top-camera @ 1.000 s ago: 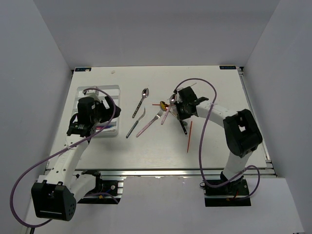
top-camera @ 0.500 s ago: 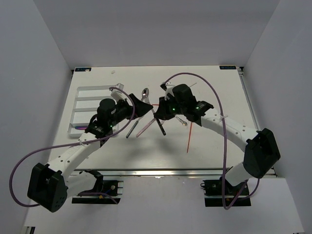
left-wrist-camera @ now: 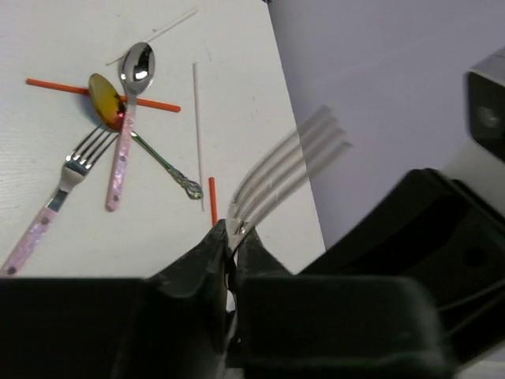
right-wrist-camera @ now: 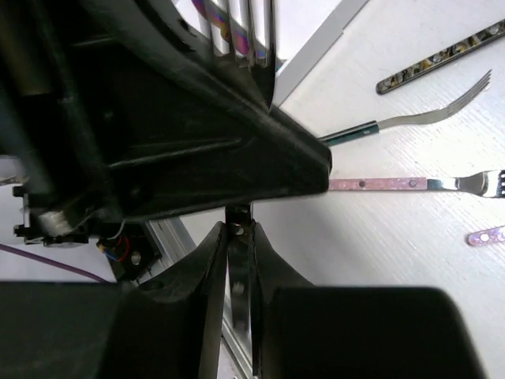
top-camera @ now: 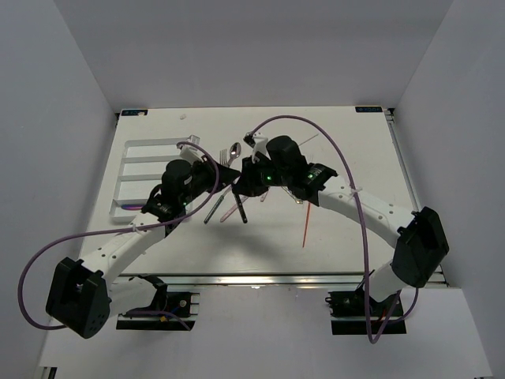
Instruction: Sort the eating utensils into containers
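A black-handled fork (top-camera: 239, 207) hangs above the table's middle, held by both grippers at once. My left gripper (top-camera: 220, 174) is shut on its neck; in the left wrist view the silver tines (left-wrist-camera: 288, 162) stick out past the left gripper (left-wrist-camera: 231, 233). My right gripper (top-camera: 243, 188) is shut on the dark handle (right-wrist-camera: 239, 264), right gripper (right-wrist-camera: 239, 229) just under the left one's black body. The white tray (top-camera: 130, 170) lies at the left. A gold-bowled spoon (left-wrist-camera: 106, 99), pink-handled spoon (left-wrist-camera: 136, 67) and pink-handled fork (left-wrist-camera: 55, 205) lie on the table.
A teal-handled fork (top-camera: 213, 209) and a pink-handled fork (top-camera: 231, 212) lie under the grippers. A red stick (top-camera: 307, 225) lies right of centre, another red stick (left-wrist-camera: 102, 93) crosses the gold spoon, and a clear stick (left-wrist-camera: 196, 134) lies beside them. The tray's near slot holds something pinkish (top-camera: 146, 207).
My right arm carried the fork from the right pile leftward. My left arm swung from over the tray to meet it and its jaws closed on the fork's neck.
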